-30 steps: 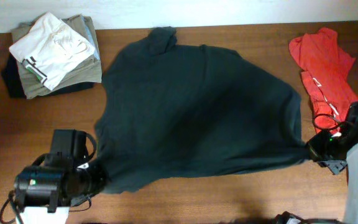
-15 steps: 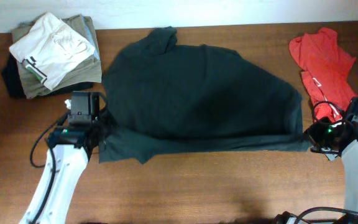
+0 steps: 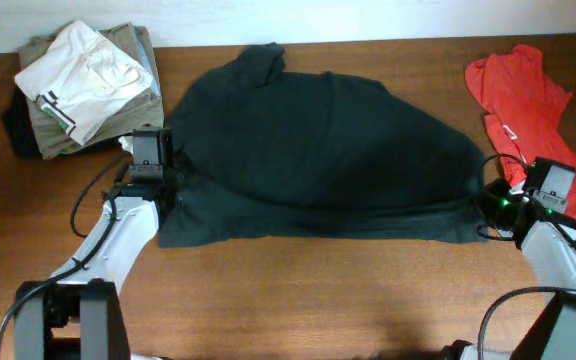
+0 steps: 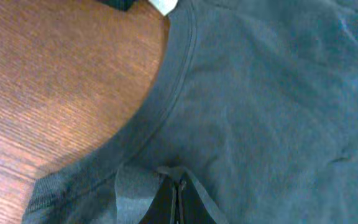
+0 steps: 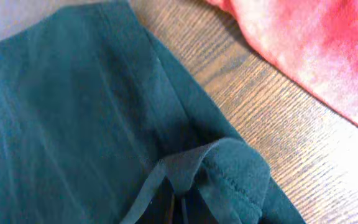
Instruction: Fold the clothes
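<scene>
Charcoal T-shirt (image 3: 328,140) across the tabletop's (image 3: 298,300) middle, reaching its far edge, near edge pinched tight at either end by left gripper (image 4: 178,200) and right gripper (image 5: 178,208), presumably to carry that edge rearward for a fold.

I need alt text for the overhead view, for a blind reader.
A charcoal T-shirt lies spread on a wooden table, the left tool and right tool each shut on its sides. Folded white and khaki garments lie top left, a red-orange shirt right.

Wooden table (image 3: 298,290), stack of folded white and khaki garments (image 3: 80,80) far left, crumpled red-orange shirt (image 3: 518,100) far right
</scene>
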Controlling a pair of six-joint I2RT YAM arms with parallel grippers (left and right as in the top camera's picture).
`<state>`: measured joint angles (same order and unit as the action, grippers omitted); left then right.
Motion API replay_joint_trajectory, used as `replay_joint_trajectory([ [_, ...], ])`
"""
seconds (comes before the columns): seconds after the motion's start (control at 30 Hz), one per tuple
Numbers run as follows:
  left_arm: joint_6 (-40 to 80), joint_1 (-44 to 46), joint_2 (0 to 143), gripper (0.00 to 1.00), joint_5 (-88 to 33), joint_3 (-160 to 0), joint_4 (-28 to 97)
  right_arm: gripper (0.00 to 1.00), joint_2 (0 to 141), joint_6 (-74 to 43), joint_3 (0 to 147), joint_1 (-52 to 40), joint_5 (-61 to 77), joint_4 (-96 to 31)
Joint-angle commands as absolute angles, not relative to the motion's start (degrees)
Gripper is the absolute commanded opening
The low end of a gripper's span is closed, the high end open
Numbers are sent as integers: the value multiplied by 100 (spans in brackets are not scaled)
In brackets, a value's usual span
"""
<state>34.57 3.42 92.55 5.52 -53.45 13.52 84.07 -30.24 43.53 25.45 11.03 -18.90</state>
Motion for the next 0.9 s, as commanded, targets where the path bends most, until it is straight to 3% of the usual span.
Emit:
replay_joint_trajectory([
  [0.0,3474,331,9498,1,845,-5365,996,4,8503,-3089,4329,2512,965,-1551],
  [0.1,3474,331,9598,2,849,-5365,932,4,8517,-3092,4329,2512,801,-1479],
  [0.17,3474,331,9601,7,908,-5365,899,4,8632,-3094,4329,2510,812,-1404],
  [0.23,3472,333,9601,60,906,-5365,895,79,8803,-3087,4329,2502,834,-1378],
  [0.27,3472,331,9601,83,908,-5365,897,96,8844,-3026,4331,2504,834,-1308],
  [0.3,3293,331,9590,94,895,-5378,851,97,8833,-3028,4436,2523,838,-1310],
  [0.37,2853,331,9229,99,891,-5570,1170,99,8691,-2873,5192,2523,834,-2108],
  [0.43,2858,327,8639,99,843,-5697,1472,98,8626,-2558,6237,2510,851,-3223],
  [0.5,2864,333,7994,99,-60,-5706,1986,99,8628,-2073,7177,2508,1570,-4283],
  [0.57,3063,416,7926,96,-950,-5706,2851,98,8643,-1883,7255,2432,2685,-4539],
  [0.6,3301,676,8128,93,-974,-5706,4012,99,8735,-1883,7249,2174,2698,-4781],
  [0.67,3400,967,8396,93,-993,-5706,4685,99,8842,-1883,7242,1859,2698,-4849],
  [0.87,3972,1525,9330,93,-1223,-5706,4569,99,9268,-1885,7242,1164,2290,-4827],
])
